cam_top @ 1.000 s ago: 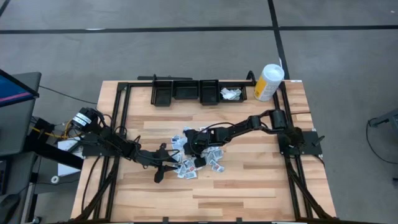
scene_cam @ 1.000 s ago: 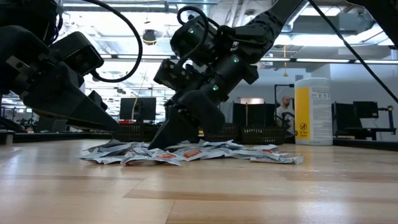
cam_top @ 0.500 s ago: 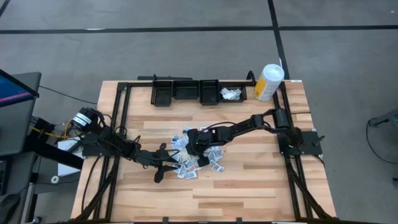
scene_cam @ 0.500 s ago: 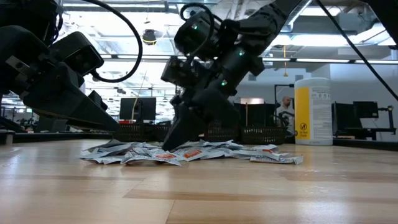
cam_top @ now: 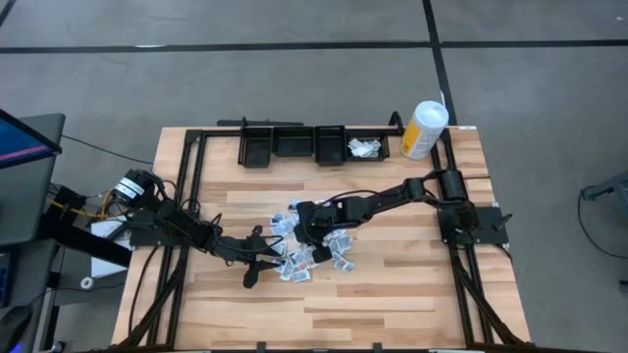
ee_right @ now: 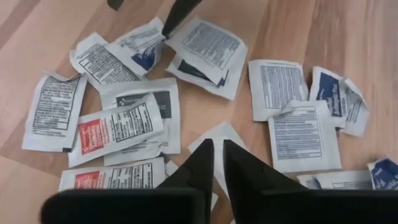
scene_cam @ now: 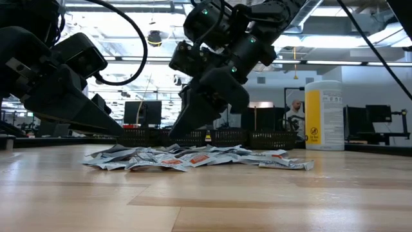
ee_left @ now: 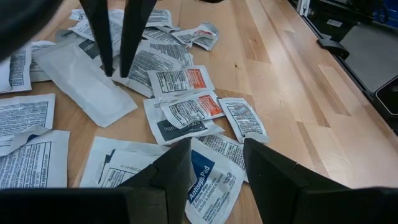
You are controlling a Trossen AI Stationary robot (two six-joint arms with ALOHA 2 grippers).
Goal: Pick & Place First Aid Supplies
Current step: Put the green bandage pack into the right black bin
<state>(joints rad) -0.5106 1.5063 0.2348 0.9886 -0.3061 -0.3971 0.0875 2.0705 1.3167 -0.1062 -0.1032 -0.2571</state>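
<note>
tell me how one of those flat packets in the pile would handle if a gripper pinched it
Probably floppy: several packets in the pile show curled, creased corners. Likely very light, being thin and flat against the table, so a nudge could slide neighbours too. The overlap suggests a pinch may drag up two at once.

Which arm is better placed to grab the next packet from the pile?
Right, probably. The right gripper hangs directly above the pile of packets, fingers nearly together and empty. The left gripper sits low at the pile's edge, fingers apart.
</note>
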